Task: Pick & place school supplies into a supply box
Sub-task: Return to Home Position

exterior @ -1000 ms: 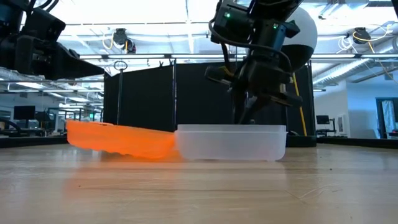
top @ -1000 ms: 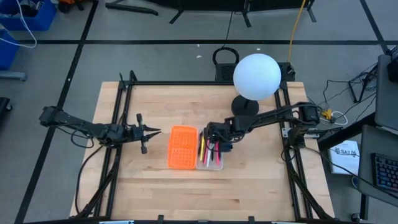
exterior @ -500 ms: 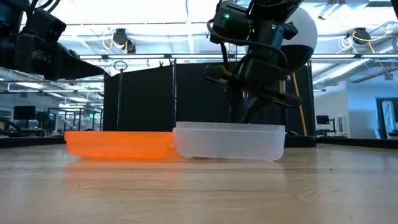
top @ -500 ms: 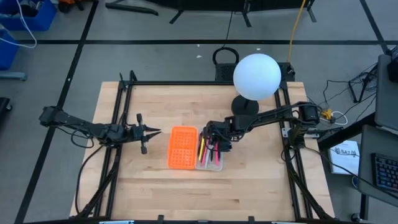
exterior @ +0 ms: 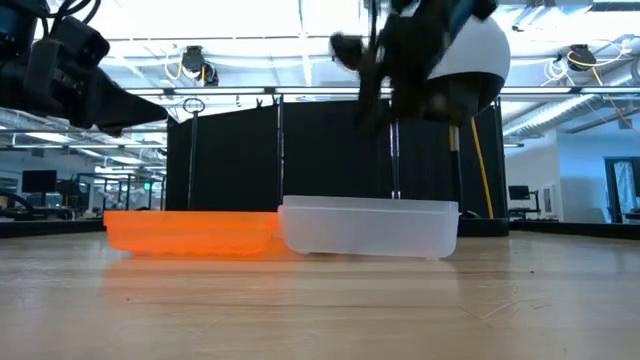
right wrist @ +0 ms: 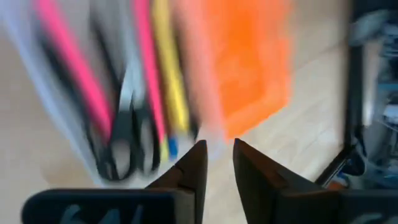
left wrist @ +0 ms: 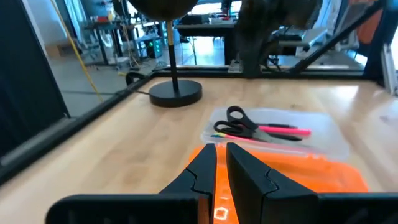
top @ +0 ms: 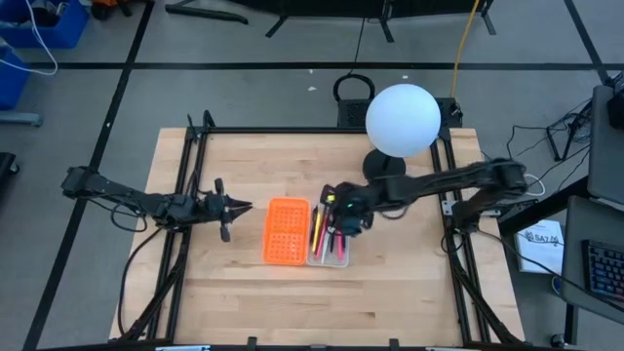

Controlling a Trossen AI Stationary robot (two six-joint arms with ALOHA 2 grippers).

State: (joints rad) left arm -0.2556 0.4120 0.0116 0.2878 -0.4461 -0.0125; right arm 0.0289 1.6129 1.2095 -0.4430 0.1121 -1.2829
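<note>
The supply box lies open mid-table: a clear tray (top: 330, 239) (exterior: 370, 230) joined to its orange perforated lid (top: 286, 231) (exterior: 190, 232), both flat on the wood. In the tray lie black-handled scissors (left wrist: 239, 121) (right wrist: 124, 134), a pink pen (left wrist: 283, 130) (right wrist: 74, 74) and a yellow pencil (right wrist: 168, 74). My right gripper (top: 339, 207) (right wrist: 217, 155) hangs above the tray's far end, empty, its fingers a narrow gap apart; it is blurred in the low view (exterior: 400, 60). My left gripper (top: 239, 206) (left wrist: 222, 165) waits slightly open and empty, left of the lid.
A lamp with a white globe (top: 402, 119) stands on a black round base (top: 384, 166) (left wrist: 176, 92) at the far side, just behind the tray. Black frame rails (top: 185, 195) run along the table's left and right edges. Bare wood lies toward the near edge.
My right gripper has risen from inside the tray to well above it, empty, leaving the supplies lying in the tray. The orange lid, tilted with its left end raised a second ago, has settled flat on the table.
</note>
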